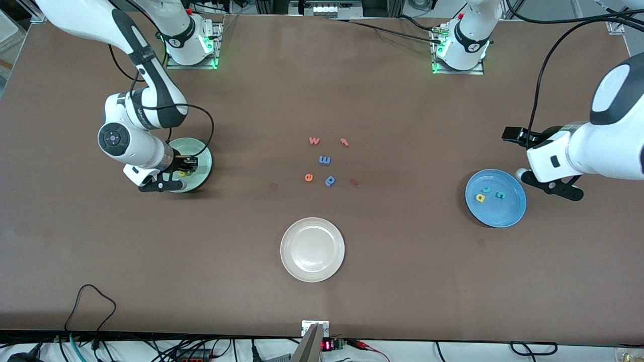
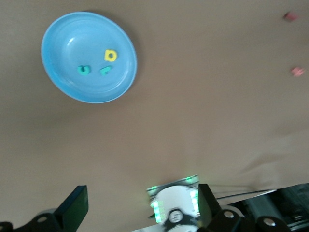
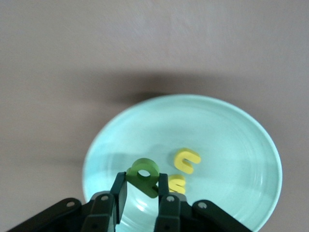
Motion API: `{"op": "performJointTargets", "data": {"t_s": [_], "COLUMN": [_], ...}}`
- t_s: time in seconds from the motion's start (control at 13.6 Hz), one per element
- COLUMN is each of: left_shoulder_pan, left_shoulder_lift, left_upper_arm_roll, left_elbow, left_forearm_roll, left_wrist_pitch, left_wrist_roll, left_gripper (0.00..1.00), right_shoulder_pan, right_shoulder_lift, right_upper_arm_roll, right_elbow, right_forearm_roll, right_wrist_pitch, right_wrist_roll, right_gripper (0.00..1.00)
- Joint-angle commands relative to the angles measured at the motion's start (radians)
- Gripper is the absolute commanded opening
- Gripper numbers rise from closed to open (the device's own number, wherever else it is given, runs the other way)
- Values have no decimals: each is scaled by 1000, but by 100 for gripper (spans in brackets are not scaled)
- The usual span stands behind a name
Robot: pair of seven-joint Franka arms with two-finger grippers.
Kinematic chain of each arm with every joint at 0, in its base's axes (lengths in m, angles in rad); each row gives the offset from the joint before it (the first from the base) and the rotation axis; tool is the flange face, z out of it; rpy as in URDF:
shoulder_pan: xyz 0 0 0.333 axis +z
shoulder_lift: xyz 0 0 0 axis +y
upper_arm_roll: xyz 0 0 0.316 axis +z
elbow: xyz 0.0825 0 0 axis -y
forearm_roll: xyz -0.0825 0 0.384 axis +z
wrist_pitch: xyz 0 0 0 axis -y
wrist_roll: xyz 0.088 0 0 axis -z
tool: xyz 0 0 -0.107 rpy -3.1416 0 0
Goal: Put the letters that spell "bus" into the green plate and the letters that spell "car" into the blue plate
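My right gripper (image 3: 142, 186) is shut on the green b (image 3: 144, 174), holding it just above the green plate (image 3: 231, 130). The yellow u (image 3: 187, 160) and yellow s (image 3: 177, 183) lie in that plate beside the b. In the front view the right gripper (image 1: 184, 167) hangs over the green plate (image 1: 204, 163) at the right arm's end of the table. The blue plate (image 1: 495, 213) at the left arm's end holds the yellow a (image 1: 480, 198), teal c (image 1: 500, 195) and teal r (image 1: 486, 189). My left gripper (image 1: 520, 134) waits open and empty over bare table beside it.
A white plate (image 1: 312, 249) sits mid-table, nearest the front camera. Loose letters lie in the middle: red w (image 1: 314, 141), pink t (image 1: 344, 142), blue m (image 1: 325, 160), orange e (image 1: 309, 177), blue p (image 1: 330, 180) and a small red piece (image 1: 354, 182).
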Motion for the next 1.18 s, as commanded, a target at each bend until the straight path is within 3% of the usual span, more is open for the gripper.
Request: {"op": "performJointTargets", "data": {"t_s": [0.0, 0.07, 0.15, 0.22, 0.29, 0.37, 0.44, 0.66, 0.81, 1.1], "left_shoulder_pan": [-196, -263, -303, -345, -394, -432, -472, -492, -514, -520], "left_shoulder_lift": [-134, -178, -217, -258, -306, -343, -387, -468, -524, -570], "left_upper_arm_roll": [343, 432, 478, 515, 582, 654, 702, 710, 712, 712], "left_elbow": [-41, -83, -123, -177, -238, -298, -358, -447, -528, -575], "left_forearm_roll": [-191, -205, -204, -203, -203, -207, -208, -203, -199, -197], "left_wrist_pitch": [88, 132, 175, 218, 276, 342, 416, 528, 643, 612], "left_wrist_roll": [4, 4, 4, -4, -6, -3, -3, -9, 5, 5], "left_gripper": [100, 100, 100, 100, 100, 100, 100, 100, 100, 100], "right_shoulder_pan": [-12, -15, -15, -15, -17, -15, -15, -15, -15, -9], "right_shoulder_lift": [29, 29, 29, 29, 25, 16, -7, -92, -130, -194], "right_upper_arm_roll": [2, 0, 0, 0, 2, 0, 2, 2, 2, -9], "right_elbow": [-11, -14, -19, -19, -17, -16, -13, 67, 214, 476], "right_forearm_roll": [-7, -7, -7, -7, -7, -6, -6, -3, 7, 5], "right_wrist_pitch": [2, 2, 2, 0, 0, 0, -7, -139, -303, -585], "right_wrist_roll": [-27, -27, -27, -27, -27, -24, -26, -27, -29, -23], "right_gripper": [4, 10, 29, 40, 58, 92, 100, 100, 100, 100]}}
